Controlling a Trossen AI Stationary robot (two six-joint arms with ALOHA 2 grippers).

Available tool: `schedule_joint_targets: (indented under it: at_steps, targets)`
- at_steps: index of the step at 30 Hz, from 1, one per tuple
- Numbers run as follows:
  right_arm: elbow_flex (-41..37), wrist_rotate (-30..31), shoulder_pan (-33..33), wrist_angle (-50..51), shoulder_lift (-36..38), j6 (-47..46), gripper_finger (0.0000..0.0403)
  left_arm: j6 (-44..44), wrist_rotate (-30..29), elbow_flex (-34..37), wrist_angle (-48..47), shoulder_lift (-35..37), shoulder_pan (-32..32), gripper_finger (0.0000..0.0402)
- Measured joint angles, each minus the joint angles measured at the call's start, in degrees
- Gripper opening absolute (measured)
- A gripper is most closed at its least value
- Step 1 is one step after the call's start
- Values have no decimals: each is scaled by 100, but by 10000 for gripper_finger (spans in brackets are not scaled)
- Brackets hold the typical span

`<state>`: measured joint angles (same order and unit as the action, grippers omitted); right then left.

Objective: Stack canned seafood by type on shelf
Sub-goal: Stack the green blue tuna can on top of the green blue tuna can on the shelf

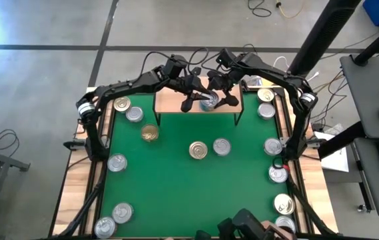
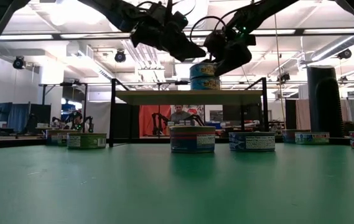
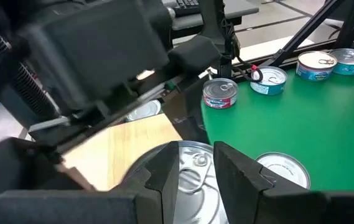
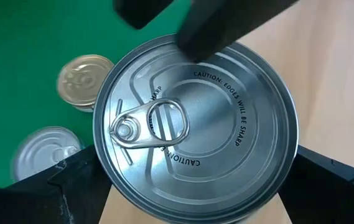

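The shelf (image 1: 176, 101), a light-wood board on black legs, stands at the table's far edge (image 2: 164, 98). Two tins are stacked on it. The top can (image 2: 201, 68) rests on the lower can (image 2: 204, 83). My right gripper (image 4: 195, 177) comes from the right and has one finger on each side of the top can (image 4: 195, 124), whose silver lid has a pull ring. My left gripper (image 3: 195, 180) comes from the left, its fingers a narrow gap apart with nothing between them. Its tips are over the lid's far rim (image 4: 192, 37). My right gripper has the top can's side wall (image 4: 102, 177) between its two widely spread fingers, one on each opposite side. The fingers slant down from the table's far right. The can sits upright on the lower can. I cannot tell whether my left gripper's tips touch the lid.
Loose cans lie on the green mat: a gold one (image 1: 150, 133), two in the middle (image 1: 198, 150) (image 1: 222, 146), several along the left edge (image 1: 117, 163) and several along the right edge (image 1: 278, 174). People show in the room behind the table.
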<state>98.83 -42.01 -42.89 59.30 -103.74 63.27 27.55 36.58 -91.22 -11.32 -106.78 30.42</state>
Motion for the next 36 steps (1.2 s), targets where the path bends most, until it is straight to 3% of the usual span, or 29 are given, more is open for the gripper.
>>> schedule_joint_targets:
  at_steps: [36]
  targets:
    - [21,511,-118,-36,90,-308,364,-20,-13,404,1028,-4,56,86]
